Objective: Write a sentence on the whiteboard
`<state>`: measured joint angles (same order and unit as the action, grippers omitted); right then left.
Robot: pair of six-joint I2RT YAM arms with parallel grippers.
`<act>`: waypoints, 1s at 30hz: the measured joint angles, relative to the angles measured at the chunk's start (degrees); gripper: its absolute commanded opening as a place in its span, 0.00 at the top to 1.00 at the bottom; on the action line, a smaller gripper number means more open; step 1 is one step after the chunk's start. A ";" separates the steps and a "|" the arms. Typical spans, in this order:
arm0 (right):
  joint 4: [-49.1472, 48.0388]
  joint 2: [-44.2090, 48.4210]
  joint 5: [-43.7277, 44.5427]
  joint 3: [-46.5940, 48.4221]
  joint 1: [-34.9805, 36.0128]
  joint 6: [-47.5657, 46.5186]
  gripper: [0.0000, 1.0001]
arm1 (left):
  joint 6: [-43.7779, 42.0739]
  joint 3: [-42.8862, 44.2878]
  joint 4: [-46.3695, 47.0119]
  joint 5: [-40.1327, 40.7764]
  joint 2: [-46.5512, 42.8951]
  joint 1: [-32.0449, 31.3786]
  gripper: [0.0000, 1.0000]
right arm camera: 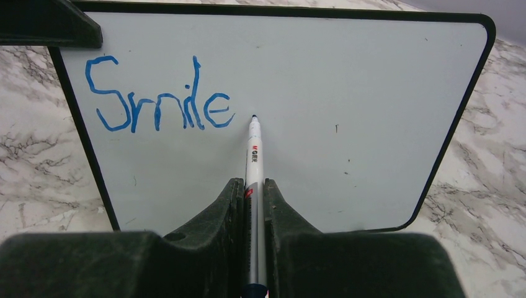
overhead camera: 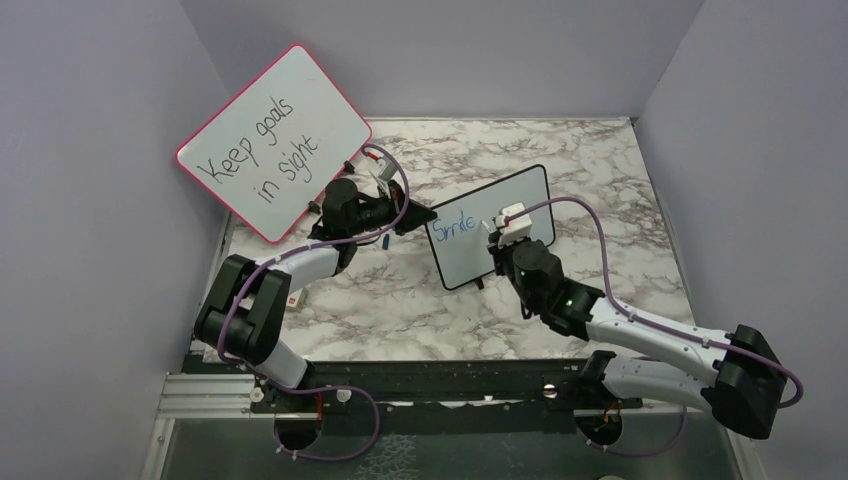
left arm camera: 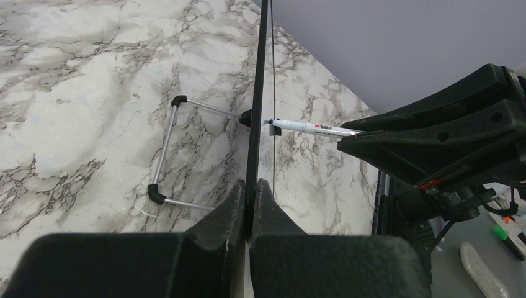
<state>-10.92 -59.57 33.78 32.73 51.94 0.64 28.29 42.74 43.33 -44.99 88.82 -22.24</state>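
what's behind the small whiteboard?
A wire stand, black-capped at its corners, rests on the marble table behind the whiteboard. The board's back face itself is edge-on, unseen.

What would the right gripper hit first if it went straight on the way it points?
The whiteboard: the marker in the right gripper aims at its face just right of the blue word Smile, tip apparently touching or nearly so.

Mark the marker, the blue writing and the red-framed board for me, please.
marker (right arm camera: 254,149): right wrist view, white barrel below the tip.
blue writing (right arm camera: 160,107): right wrist view, middle letters of "Smile".
red-framed board (overhead camera: 272,140): top view, centre of its white face.
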 measured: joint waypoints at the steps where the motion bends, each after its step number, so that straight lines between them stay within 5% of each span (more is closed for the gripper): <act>1: -0.02 -0.07 0.00 0.00 -0.07 0.02 0.99 | 0.00 0.00 -0.09 0.02 0.00 0.00 1.00; 19: 3.30 3.96 -3.61 0.00 -0.59 2.60 0.99 | -0.04 0.35 -0.76 0.00 0.00 0.00 1.00; 30: 2.84 10.08 -3.61 -0.83 -0.59 2.95 0.99 | 1.03 0.42 -2.75 1.36 -0.96 -0.37 0.72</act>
<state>-8.08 -49.50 30.17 31.90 51.35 3.60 29.32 43.16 40.58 -43.64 87.85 -22.61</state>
